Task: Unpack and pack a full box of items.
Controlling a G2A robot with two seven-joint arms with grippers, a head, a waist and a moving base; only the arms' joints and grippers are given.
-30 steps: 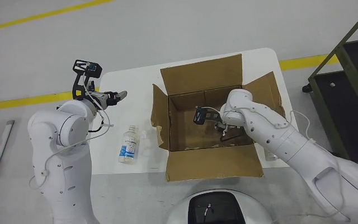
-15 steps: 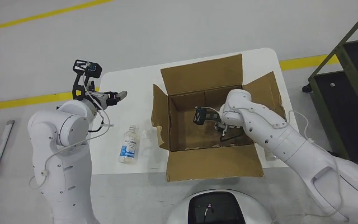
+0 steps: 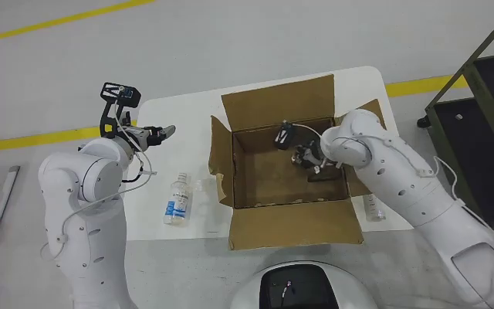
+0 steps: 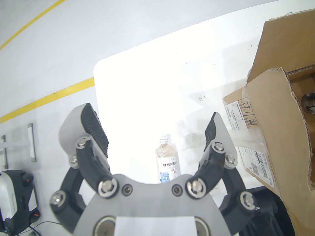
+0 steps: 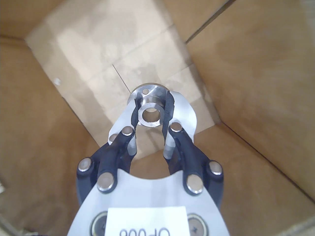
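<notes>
An open cardboard box (image 3: pixel 262 116) stands in the middle of the white table (image 3: pixel 185 116). Inside it, near the middle, my right gripper (image 5: pixel 151 109) is shut on a metal flanged bushing (image 5: pixel 150 117) and holds it above the bare box floor (image 5: pixel 103 50). In the top view the right gripper (image 3: pixel 302 158) sits near the box's middle. A clear bottle (image 3: pixel 177 199) with a blue and white label lies on the table left of the box. My left gripper (image 4: pixel 156 133) hangs open and empty above the table's left edge, the bottle (image 4: pixel 167 159) below it.
The box flaps (image 3: pixel 297 224) fold outward on all sides. A second clear bottle (image 3: pixel 373 207) lies by the box's right flap. A dark green cart (image 3: pixel 463 116) stands off the table's right end. Yellow floor lines (image 3: pixel 46 137) run behind.
My right arm has risen a little, with the bushing now in its gripper. The left arm has stayed still.
</notes>
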